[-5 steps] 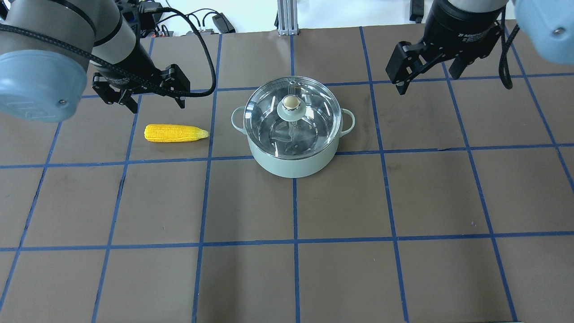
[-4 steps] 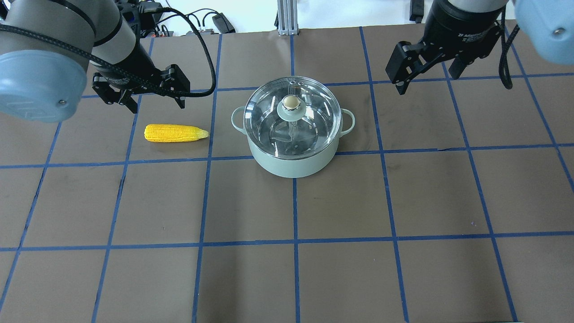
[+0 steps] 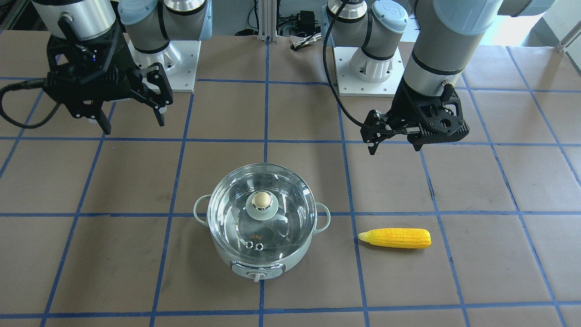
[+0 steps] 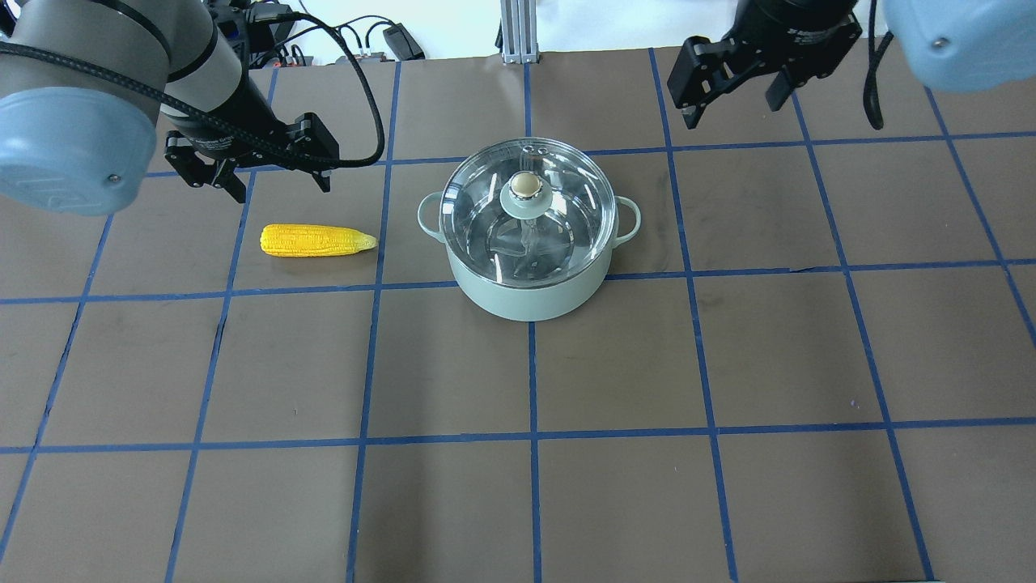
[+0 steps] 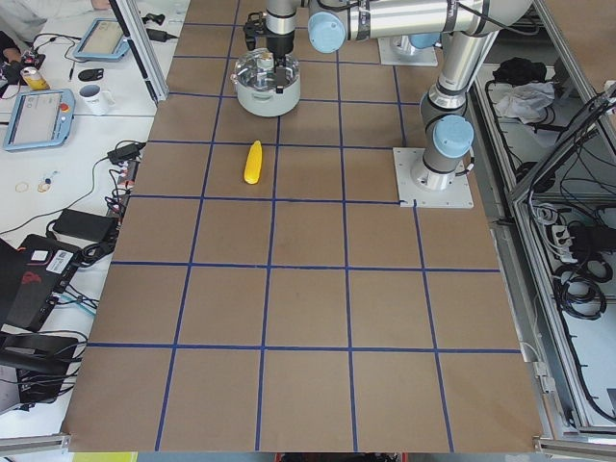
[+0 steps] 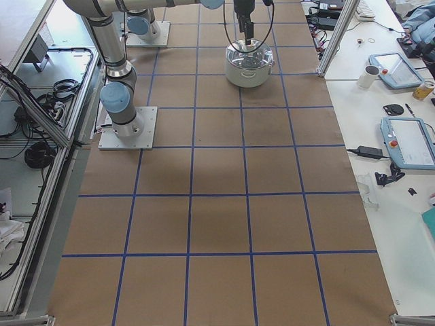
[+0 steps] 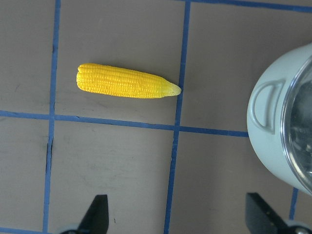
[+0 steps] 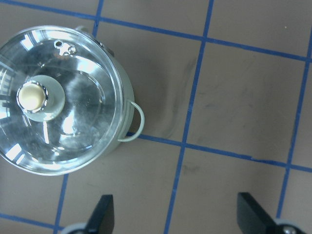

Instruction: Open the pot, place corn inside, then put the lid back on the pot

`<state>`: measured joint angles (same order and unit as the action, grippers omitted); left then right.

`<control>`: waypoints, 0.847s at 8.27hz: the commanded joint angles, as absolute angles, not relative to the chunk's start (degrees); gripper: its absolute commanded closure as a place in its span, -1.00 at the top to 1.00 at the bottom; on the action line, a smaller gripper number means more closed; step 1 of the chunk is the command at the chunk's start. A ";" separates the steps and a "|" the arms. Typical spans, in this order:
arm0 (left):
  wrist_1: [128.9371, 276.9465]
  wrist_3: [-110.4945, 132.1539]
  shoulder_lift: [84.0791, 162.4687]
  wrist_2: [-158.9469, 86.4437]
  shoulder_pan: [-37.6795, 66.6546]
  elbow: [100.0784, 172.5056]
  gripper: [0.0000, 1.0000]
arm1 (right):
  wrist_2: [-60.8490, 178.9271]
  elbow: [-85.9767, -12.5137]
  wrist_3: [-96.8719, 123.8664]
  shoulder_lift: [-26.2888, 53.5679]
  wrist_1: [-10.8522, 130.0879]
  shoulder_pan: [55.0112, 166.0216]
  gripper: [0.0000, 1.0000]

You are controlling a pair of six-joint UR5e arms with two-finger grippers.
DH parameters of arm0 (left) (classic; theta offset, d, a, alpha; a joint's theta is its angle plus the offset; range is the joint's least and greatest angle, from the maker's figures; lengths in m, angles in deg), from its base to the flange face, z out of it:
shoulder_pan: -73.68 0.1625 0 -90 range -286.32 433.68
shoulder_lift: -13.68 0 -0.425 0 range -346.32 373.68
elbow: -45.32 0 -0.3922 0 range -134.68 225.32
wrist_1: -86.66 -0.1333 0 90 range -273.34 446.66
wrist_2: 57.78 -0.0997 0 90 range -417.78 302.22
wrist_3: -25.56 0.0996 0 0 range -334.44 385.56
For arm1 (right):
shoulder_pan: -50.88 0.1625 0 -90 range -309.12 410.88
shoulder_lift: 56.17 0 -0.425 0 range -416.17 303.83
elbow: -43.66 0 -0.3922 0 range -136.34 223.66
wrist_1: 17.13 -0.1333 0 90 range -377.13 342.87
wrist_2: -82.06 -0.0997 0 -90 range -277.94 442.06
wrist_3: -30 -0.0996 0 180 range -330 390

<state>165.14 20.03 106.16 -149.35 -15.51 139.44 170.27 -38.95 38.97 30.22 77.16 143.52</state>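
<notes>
The mint-green pot (image 4: 530, 295) stands mid-table with the glass lid (image 4: 558, 210) on it, cream knob (image 4: 524, 185) on top. The yellow corn (image 4: 317, 240) lies on the table to the pot's left, tip toward the pot. My left gripper (image 4: 282, 182) is open and empty, hovering just behind the corn; the left wrist view shows the corn (image 7: 124, 81) and the pot's handle (image 7: 265, 105). My right gripper (image 4: 731, 109) is open and empty, high at the back right of the pot; the right wrist view shows the lid (image 8: 83, 126) below it to the left.
The table is brown paper with a blue tape grid. Cables and small electronics (image 4: 388, 36) and an aluminium post (image 4: 514, 32) sit at the far edge. The arm bases (image 3: 367, 63) stand on the robot's side. Side tables hold tablets (image 5: 38, 106).
My right gripper has moved toward the table's far edge and a little left in the overhead view, still open. My left gripper has hardly moved. Pot, lid and corn are unmoved.
</notes>
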 commanded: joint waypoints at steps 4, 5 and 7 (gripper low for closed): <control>160.08 -14.37 110.52 -149.89 -8.85 139.01 1.00 | 168.01 -36.67 16.52 15.05 96.81 153.17 1.00; 155.35 -20.78 112.62 -149.46 -8.85 139.45 1.00 | 168.02 -36.32 12.37 13.11 98.08 155.45 1.00; 151.63 -31.86 118.24 -149.02 -8.85 139.02 1.00 | 168.19 -36.14 0.77 10.64 98.53 157.49 1.00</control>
